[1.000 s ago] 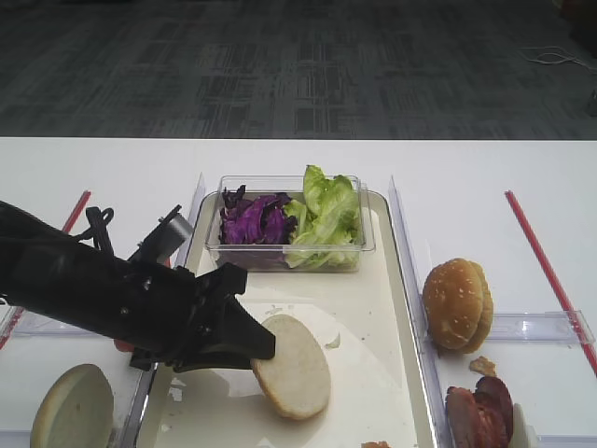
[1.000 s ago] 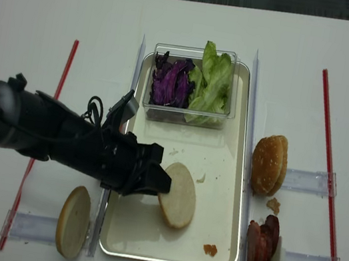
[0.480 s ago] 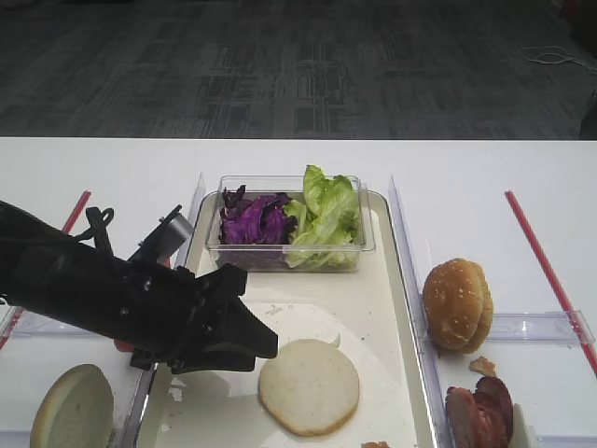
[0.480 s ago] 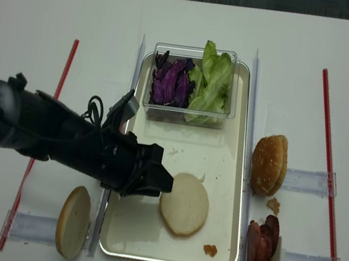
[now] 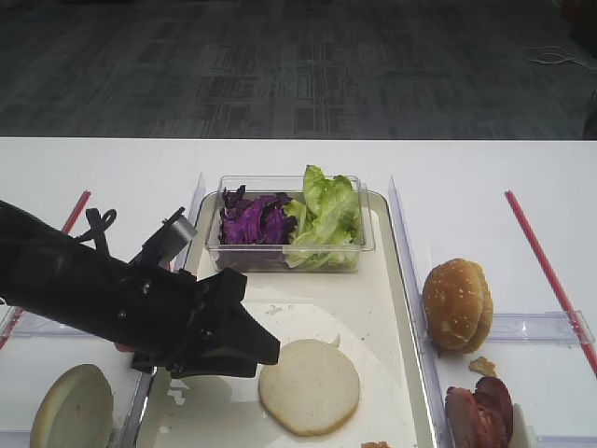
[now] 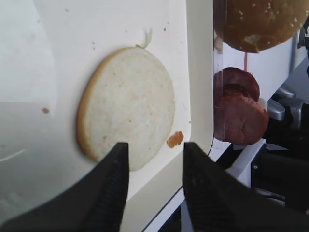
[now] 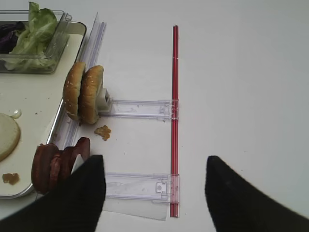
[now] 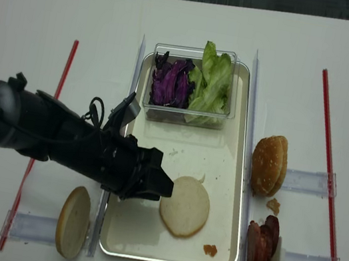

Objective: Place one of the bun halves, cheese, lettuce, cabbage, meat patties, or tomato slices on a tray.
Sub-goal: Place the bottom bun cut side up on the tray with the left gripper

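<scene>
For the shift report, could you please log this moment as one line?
left tool: open, beside bun half | bun half: flat on tray, released | right tool: open, idle

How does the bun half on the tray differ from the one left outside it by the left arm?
The bun half on the tray lies flat on the tray floor, its pale cut face up. The bun half outside sits on the table beside the tray's left rim and appears propped on edge in a clear rack. The left gripper is open with its tips close beside the tray one, farther from the other. Both are pale cream discs with a tan crust edge.
</scene>
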Controlling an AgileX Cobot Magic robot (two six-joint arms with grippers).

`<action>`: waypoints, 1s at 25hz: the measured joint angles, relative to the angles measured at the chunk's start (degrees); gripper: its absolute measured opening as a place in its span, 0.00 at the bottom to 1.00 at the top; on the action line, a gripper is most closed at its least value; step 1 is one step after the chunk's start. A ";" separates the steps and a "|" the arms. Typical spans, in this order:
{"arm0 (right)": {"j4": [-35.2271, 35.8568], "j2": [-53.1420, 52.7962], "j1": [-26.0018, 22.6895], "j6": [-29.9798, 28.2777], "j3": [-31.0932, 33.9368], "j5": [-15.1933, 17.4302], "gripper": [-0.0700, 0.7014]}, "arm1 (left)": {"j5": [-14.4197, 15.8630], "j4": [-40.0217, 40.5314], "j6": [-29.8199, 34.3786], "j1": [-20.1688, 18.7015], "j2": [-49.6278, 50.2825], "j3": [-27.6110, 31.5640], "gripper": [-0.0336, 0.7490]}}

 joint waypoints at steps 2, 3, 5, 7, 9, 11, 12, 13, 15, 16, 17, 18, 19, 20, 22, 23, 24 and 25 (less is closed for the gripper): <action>0.00 0.00 0.00 0.00 0.00 0.00 0.70 | 0.64 0.00 0.00 0.00 0.00 0.00 0.38; 0.00 0.00 0.00 0.00 0.00 0.00 0.70 | 1.03 0.12 0.00 0.00 0.00 0.00 0.38; 0.00 0.00 0.00 0.00 0.00 0.00 0.70 | 1.33 0.23 0.00 0.00 0.00 0.00 0.38; 0.00 0.00 0.00 0.00 0.00 0.00 0.70 | 1.42 1.01 0.00 0.00 -0.88 0.00 0.38; 0.00 0.00 0.00 0.00 0.00 0.00 0.70 | 1.07 1.80 -0.88 0.00 -2.85 0.00 0.38; 0.00 0.00 0.00 0.00 0.00 0.00 0.70 | 0.02 3.59 -2.41 0.00 -4.94 -0.10 0.38; 0.00 0.00 0.00 0.00 0.00 0.00 0.70 | -0.37 5.18 -3.62 0.00 -5.97 -0.40 0.38; 0.00 0.00 0.00 0.00 0.00 0.00 0.70 | -0.51 7.05 -5.18 0.00 -6.92 -0.91 0.38; 0.00 0.00 0.00 0.00 0.00 0.00 0.70 | -0.60 11.15 -8.72 0.00 -8.46 -2.44 0.38; 0.00 0.00 0.00 -0.11 0.00 0.00 0.70 | -0.60 13.61 -10.80 0.00 -9.15 -3.20 0.38; 0.00 0.00 0.00 -0.11 0.00 0.00 0.70 | -0.60 16.06 -12.56 0.00 -9.80 -4.17 0.38; 0.00 0.00 0.00 -0.11 0.00 0.00 0.70 | -0.48 18.01 -14.60 0.00 -10.31 -5.16 0.38; 0.00 0.00 0.00 -0.11 0.00 0.00 0.70 | -0.36 20.29 -16.58 0.00 -10.95 -5.96 0.38; 0.00 0.00 0.00 -0.11 0.00 0.00 0.70 | -0.14 22.41 -18.46 0.00 -11.56 -6.91 0.38; 0.00 0.00 0.00 -0.11 0.00 0.00 0.70 | 0.51 26.14 -21.53 0.00 -12.63 -8.73 0.38; 0.00 0.00 0.00 -0.11 0.00 0.00 0.70 | 0.93 28.12 -23.10 0.00 -13.15 -9.53 0.38; 0.00 0.00 0.00 -0.11 0.00 0.00 0.70 | 1.57 30.11 -24.41 0.00 -13.57 -10.52 0.38; 0.00 0.00 0.00 -0.11 0.00 0.00 0.70 | 2.35 32.05 -25.98 0.00 -13.82 -11.59 0.38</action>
